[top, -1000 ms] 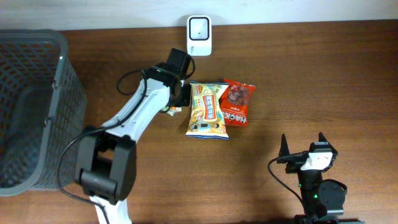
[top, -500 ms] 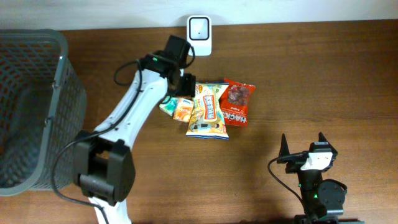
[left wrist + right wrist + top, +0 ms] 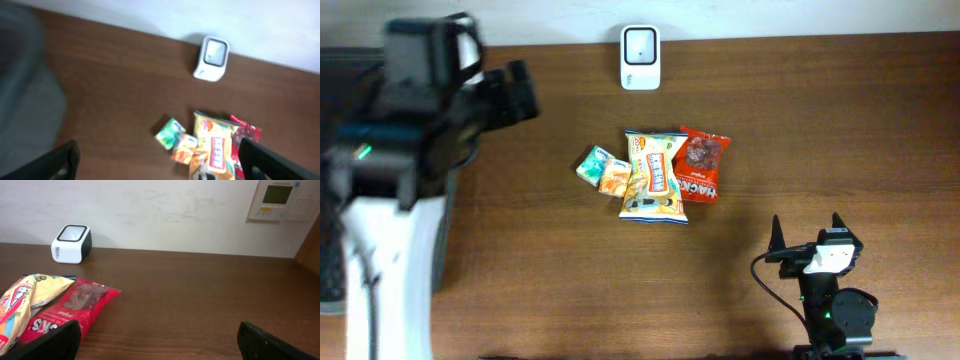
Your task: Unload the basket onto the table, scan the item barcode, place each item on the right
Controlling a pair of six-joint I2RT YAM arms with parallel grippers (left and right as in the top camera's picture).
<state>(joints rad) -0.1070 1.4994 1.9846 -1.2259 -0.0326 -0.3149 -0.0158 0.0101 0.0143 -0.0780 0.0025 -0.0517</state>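
Observation:
A small green and orange packet [image 3: 603, 171] lies flat on the table, touching the left edge of a yellow snack bag [image 3: 655, 177]. A red snack bag [image 3: 703, 166] lies against that bag's right side. The white barcode scanner [image 3: 640, 45] stands at the back edge. My left gripper [image 3: 515, 95] is raised high at the left, blurred, open and empty; its wrist view looks down on the packet [image 3: 175, 140] and the scanner [image 3: 212, 57]. My right gripper [image 3: 807, 240] rests open and empty at the front right, with the red bag [image 3: 70, 307] to its left.
A grey mesh basket [image 3: 25, 100] stands at the table's left end, mostly hidden overhead by my raised left arm. A white wall runs behind the scanner [image 3: 71, 243]. The yellow bag [image 3: 25, 300] shows at the left edge of the right wrist view.
My left gripper has opened and let go of the green and orange packet, which now lies beside the yellow bag. The left arm has risen and swung left. The right arm has not moved.

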